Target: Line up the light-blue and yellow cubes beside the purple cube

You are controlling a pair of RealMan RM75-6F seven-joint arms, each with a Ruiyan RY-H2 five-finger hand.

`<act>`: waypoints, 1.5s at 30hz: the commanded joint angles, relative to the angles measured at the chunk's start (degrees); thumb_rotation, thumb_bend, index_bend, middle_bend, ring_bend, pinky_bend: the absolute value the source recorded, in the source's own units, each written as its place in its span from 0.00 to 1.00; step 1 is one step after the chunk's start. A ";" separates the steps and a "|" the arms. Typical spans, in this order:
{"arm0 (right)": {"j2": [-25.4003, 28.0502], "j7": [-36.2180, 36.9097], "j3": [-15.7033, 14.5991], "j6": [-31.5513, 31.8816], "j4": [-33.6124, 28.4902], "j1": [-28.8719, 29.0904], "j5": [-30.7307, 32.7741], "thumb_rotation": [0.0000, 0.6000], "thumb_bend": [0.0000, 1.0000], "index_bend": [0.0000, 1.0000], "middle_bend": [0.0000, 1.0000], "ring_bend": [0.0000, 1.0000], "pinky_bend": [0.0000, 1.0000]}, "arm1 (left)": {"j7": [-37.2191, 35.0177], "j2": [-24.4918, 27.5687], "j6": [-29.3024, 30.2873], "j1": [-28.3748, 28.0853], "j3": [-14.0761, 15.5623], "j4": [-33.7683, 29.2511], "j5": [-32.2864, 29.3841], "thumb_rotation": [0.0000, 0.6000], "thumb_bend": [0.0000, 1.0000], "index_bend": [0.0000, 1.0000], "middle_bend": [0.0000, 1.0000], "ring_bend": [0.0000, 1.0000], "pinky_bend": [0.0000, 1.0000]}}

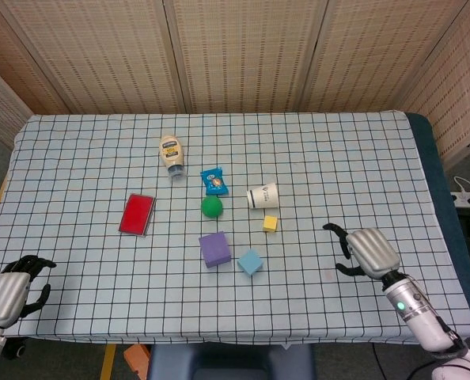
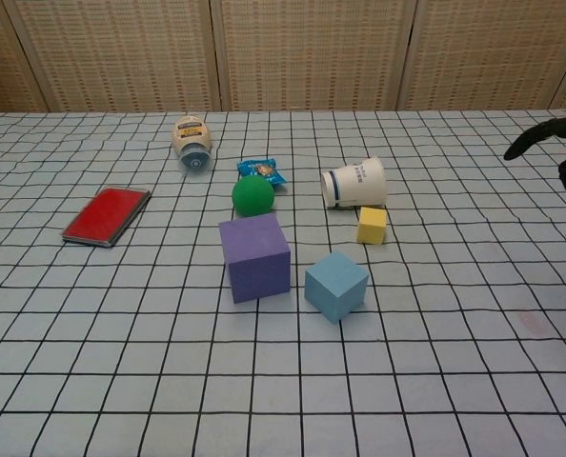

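Note:
The purple cube [image 1: 214, 248] [image 2: 254, 256] stands near the table's middle. Just right of it sits the light-blue cube [image 1: 250, 262] [image 2: 336, 286], turned at an angle and apart from it. The small yellow cube [image 1: 270, 223] [image 2: 372, 226] lies farther back and to the right, beside a tipped cup. My right hand [image 1: 365, 250] [image 2: 561, 160] hovers over the table right of the cubes, fingers spread, holding nothing. My left hand [image 1: 10, 291] stays off the table's near left corner with its fingers curled and nothing in them.
A tipped paper cup [image 1: 263, 195] [image 2: 353, 183], a green ball [image 1: 211, 207] [image 2: 252, 196], a blue snack packet [image 1: 214, 181], a mayonnaise bottle [image 1: 171, 153] and a red flat case [image 1: 137, 214] [image 2: 106, 216] lie on the checked cloth [image 1: 338, 166] behind and left of the cubes.

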 commanded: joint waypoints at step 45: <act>-21.60 16.78 0.93 -15.55 17.65 14.93 5.29 1.00 0.10 0.23 0.73 0.77 0.93 | -2.51 1.21 1.13 0.50 -0.10 -1.30 0.75 1.00 0.49 0.35 0.32 0.19 0.27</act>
